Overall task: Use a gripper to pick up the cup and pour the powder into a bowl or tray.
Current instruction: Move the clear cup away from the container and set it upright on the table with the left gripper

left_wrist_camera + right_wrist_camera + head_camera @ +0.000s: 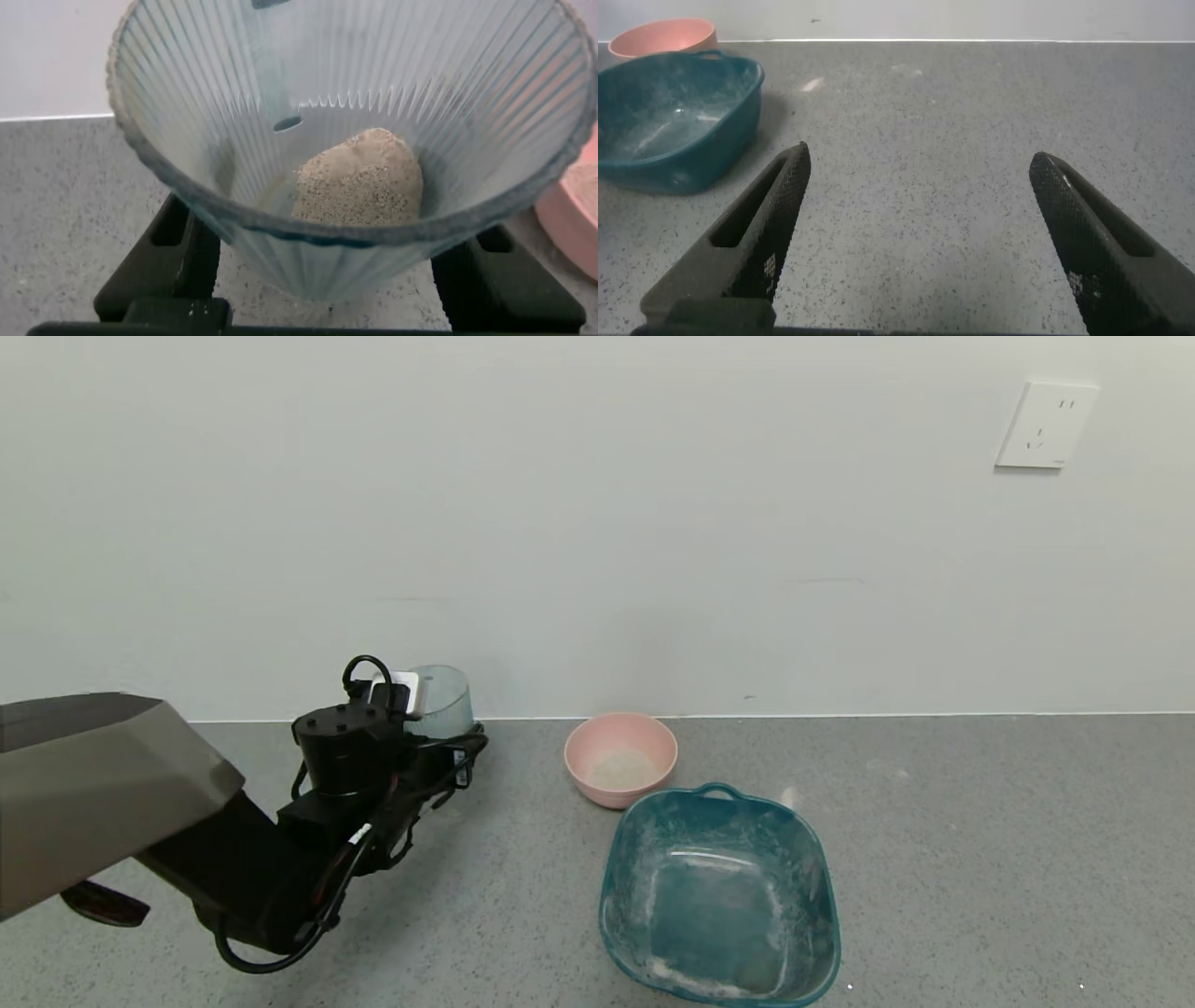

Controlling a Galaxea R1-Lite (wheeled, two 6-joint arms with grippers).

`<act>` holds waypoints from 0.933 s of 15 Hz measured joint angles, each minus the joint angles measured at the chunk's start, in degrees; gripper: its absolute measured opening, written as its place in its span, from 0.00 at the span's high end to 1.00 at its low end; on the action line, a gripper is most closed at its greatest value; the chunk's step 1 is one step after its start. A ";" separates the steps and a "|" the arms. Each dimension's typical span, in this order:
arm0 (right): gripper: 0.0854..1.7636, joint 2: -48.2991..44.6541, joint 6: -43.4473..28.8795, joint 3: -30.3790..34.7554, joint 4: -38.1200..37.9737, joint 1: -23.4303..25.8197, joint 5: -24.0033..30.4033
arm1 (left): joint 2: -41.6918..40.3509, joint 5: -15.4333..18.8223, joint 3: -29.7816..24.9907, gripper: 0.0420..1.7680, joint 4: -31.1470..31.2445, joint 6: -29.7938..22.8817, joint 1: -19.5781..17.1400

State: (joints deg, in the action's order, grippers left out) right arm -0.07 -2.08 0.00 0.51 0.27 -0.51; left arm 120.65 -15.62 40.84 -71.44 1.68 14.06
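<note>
My left gripper (431, 745) is shut on the cup (441, 702), a clear ribbed glass, at the table's back left near the wall. In the left wrist view the black fingers (177, 247) stand on either side of the cup (355, 103), and a heap of whitish-grey powder (360, 177) lies inside against one wall. The pale pink bowl (597, 791) stands to the right of the cup with a little powder in it, and its edge shows in the left wrist view (577, 219). My right gripper (920, 159) is open and empty over bare table.
A teal tub (814, 863) with handles and white residue stands in front of and right of the pink bowl. The right wrist view shows the tub (654, 159) and the pink bowl (663, 37) farther off. A wall socket (1046, 425) is at the upper right.
</note>
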 joint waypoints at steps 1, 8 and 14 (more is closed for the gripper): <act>0.03 0.00 -0.02 0.00 0.00 0.00 -0.01 | 1.38 -0.65 1.08 0.28 -0.09 -0.98 -0.17; 0.03 0.00 -0.02 0.00 0.00 0.00 -0.01 | 9.67 -4.22 6.46 0.29 0.00 -3.11 -0.20; 0.03 0.00 -0.02 0.00 0.00 0.00 0.00 | 13.58 -4.72 7.73 0.29 0.02 -4.85 -0.04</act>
State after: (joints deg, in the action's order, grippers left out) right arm -0.07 -2.11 0.00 0.51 0.27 -0.51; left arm 134.23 -20.33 48.57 -71.41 -3.17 14.02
